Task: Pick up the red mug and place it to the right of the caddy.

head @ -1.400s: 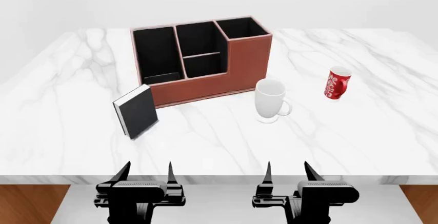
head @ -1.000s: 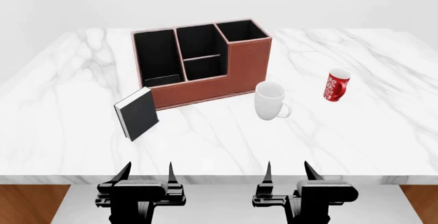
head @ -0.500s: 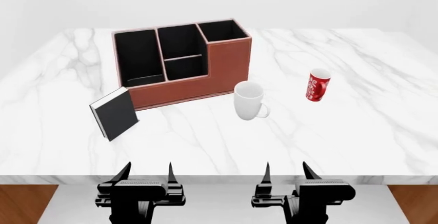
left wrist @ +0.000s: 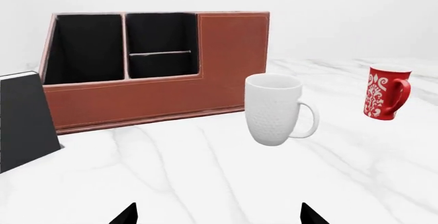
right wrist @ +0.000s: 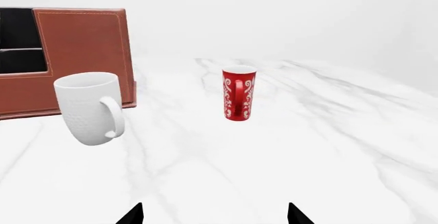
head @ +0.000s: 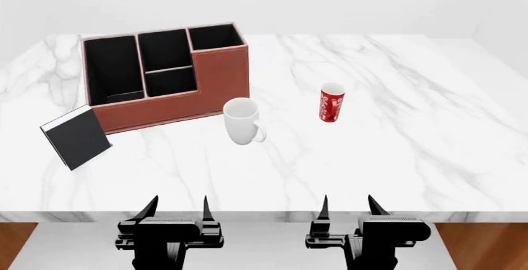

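Note:
The red mug (head: 332, 102) with a white pattern stands upright on the marble table, right of the middle; it also shows in the right wrist view (right wrist: 238, 93) with its handle facing the camera, and in the left wrist view (left wrist: 384, 92). The reddish-brown caddy (head: 177, 94) with black compartments stands at the back left, also in the left wrist view (left wrist: 226, 65) and the right wrist view (right wrist: 82, 55). My left gripper (head: 175, 207) and right gripper (head: 347, 205) are open and empty, held before the table's front edge, far from the mug.
A larger white mug (head: 242, 120) stands between the caddy and the red mug, seen too in both wrist views (left wrist: 276, 109) (right wrist: 90, 107). A black book (head: 76, 137) leans at the caddy's front left. The table's front edge (head: 264, 215) runs just ahead of the grippers.
The head view has shifted right, so all table objects now lie further left in the frame. The white mug still stands upright. Both grippers keep their pose.

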### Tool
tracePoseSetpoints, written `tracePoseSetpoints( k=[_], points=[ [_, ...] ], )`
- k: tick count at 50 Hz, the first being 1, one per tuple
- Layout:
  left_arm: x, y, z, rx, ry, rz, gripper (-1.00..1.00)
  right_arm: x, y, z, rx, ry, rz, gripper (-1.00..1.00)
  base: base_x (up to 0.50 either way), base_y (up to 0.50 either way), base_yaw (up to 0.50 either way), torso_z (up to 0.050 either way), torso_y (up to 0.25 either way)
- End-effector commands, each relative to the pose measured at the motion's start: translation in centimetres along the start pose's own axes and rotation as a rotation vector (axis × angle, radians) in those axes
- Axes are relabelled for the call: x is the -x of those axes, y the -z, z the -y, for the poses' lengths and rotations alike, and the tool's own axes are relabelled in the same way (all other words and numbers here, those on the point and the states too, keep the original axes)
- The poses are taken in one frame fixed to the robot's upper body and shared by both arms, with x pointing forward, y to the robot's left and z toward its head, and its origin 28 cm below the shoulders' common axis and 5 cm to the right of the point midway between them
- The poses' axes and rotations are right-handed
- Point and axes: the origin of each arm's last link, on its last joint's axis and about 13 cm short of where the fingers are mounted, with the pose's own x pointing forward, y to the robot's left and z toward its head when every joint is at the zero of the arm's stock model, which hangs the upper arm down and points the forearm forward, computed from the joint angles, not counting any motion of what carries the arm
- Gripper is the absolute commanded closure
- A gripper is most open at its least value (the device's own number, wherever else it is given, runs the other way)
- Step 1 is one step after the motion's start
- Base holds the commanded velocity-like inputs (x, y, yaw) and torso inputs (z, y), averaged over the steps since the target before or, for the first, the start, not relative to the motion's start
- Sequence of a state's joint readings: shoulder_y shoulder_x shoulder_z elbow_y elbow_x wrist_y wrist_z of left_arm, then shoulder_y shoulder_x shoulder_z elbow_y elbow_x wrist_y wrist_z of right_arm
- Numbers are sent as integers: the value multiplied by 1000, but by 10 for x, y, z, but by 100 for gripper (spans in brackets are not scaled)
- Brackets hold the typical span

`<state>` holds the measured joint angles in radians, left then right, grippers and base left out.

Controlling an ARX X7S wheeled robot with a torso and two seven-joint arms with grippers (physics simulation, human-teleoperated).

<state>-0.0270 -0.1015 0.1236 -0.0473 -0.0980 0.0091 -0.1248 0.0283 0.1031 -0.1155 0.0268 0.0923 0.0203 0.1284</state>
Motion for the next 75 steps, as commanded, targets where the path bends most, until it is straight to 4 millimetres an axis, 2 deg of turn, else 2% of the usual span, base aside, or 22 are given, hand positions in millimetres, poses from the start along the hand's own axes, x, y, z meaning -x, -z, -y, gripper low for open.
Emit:
tracePoseSetpoints(
  k=[1,5,8,9,10,11,12,13,15,16,19,30,71,75],
  points=[
    [0,0,-1,-2,-1,-8,-100,-2,-1,-1,-5,24,1,-100,0,0,0,0,0],
    [-3,-7,-1,1,-8,-29,-100,-5,-7,0,-4,32,-4,-100,0,0,0,0,0],
    [-10,-36,-3,-3,-26,-38,-100,-14,-25,1,6,31,-14,-100,0,0,0,0,0],
    [-13,-47,-4,-14,-35,-41,-100,-18,-37,2,10,30,-8,-100,0,0,0,0,0],
    [-15,-59,-5,-30,-29,-38,-100,-22,-56,3,10,23,8,-100,0,0,0,0,0],
    [-22,-97,-8,-61,-31,35,-100,-25,-71,5,-2,19,24,-100,0,0,0,0,0],
    [-24,-110,-10,-88,-29,6,-100,-26,-81,5,-13,9,25,-100,0,0,0,0,0],
    [-26,-133,-12,-102,-17,28,-100,-29,-93,6,-23,-4,27,-100,0,0,0,0,0],
    [-29,-162,-13,-126,-13,71,-100,-32,-104,7,-29,-8,39,-100,0,0,0,0,0],
    [-31,-188,-14,-109,9,90,-100,-36,-108,7,-2,8,68,-100,0,0,0,0,0],
    [-36,-210,-15,-134,16,116,-100,-41,-111,8,-2,34,57,-100,51,0,0,0,0],
    [-44,-205,-12,-118,52,86,-100,-45,-115,10,-16,51,45,-100,481,0,0,0,0],
    [-39,-203,-16,-117,37,102,-100,-47,-109,10,-13,65,32,-100,500,0,0,0,1],
    [-40,-203,-17,-119,33,101,-100,-47,-110,11,-16,69,30,-100,0,0,0,0,3]
  ],
)
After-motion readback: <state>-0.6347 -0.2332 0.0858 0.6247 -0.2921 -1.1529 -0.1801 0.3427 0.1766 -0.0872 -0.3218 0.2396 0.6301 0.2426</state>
